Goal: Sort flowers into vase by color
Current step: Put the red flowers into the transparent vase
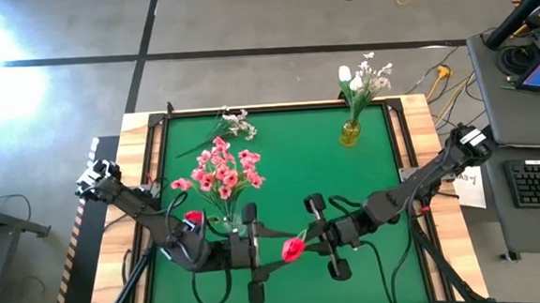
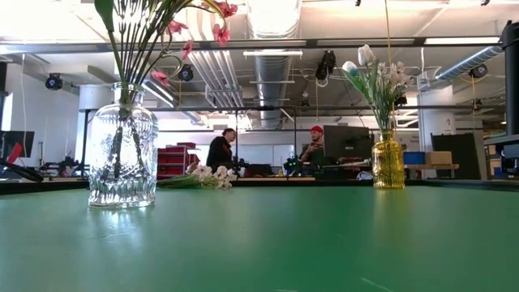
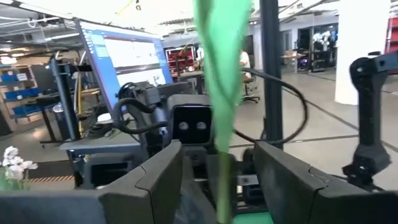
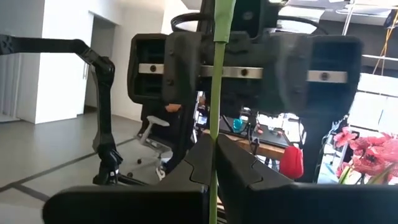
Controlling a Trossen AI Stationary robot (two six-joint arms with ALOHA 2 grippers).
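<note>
Nearest the wrist cameras, a thin green stem [image 4: 216, 93] stood clamped between the clenched fingers of the right gripper [image 1: 320, 235], held above the near middle of the green felt-topped table [image 1: 299, 168]. Its red tulip head [image 1: 294, 249] lay between the two grippers. The left gripper [image 1: 252, 233] faced the right one, its fingers [image 3: 155, 180] set apart on either side of the same stem; whether they touched it could not be told.

Sorting was judged partly complete. Pink blossom sprays [image 1: 220, 171] already filled the clear ribbed glass vase [image 2: 122, 158] on the left. White tulips and white sprays [image 1: 364, 78] stood in the small amber glass vase [image 2: 388, 161] at the far right. One loose spray of small white blossoms [image 1: 234, 125] lay flat on the felt near the far edge, well apart from both vases.

Outstanding, on this evidence: the red tulip and that loose white spray.
</note>
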